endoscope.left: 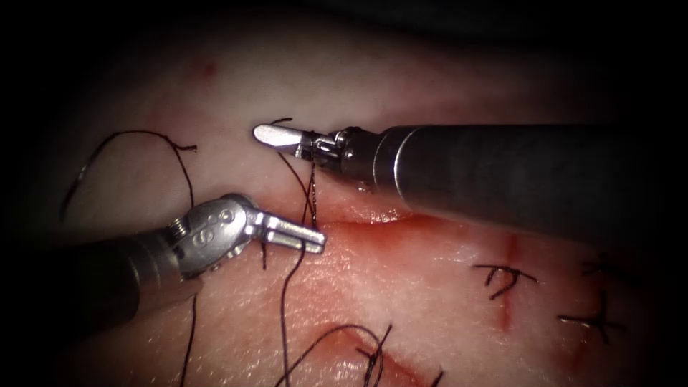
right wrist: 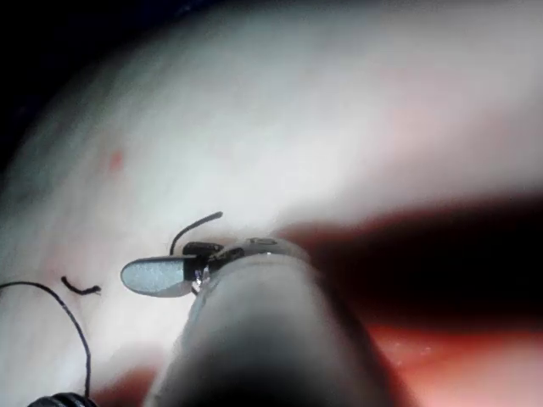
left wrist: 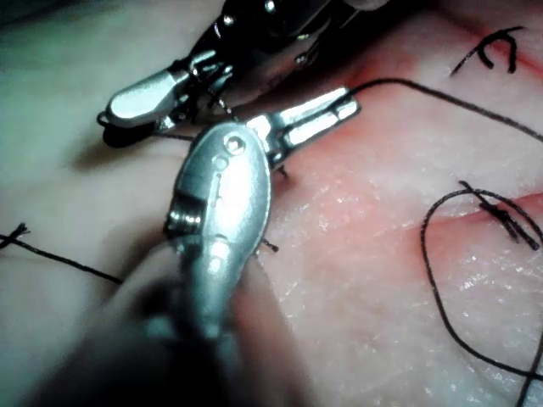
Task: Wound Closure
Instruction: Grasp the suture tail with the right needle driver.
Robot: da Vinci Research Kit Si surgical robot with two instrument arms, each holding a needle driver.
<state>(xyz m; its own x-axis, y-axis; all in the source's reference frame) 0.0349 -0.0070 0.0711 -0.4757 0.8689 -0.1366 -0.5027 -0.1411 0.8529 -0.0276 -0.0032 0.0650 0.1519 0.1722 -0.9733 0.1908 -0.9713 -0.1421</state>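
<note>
Right pincer (endoscope.left: 276, 135), jaws closed, grips the thread (endoscope.left: 309, 188) near their hinge above the cut (endoscope.left: 373, 221), a short tail curling past it, while the left pincer (endoscope.left: 304, 236), jaws closed, clamps the same thread just left of the cut's end on the tissue (endoscope.left: 401, 287); I see a curved needle on the skin at the left.

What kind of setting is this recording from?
Probably a bench suturing practice setup: pale tissue with an open cut and tied stitches. The left tool holds thread; the right tool looks shut, thread at its jaws.
</note>
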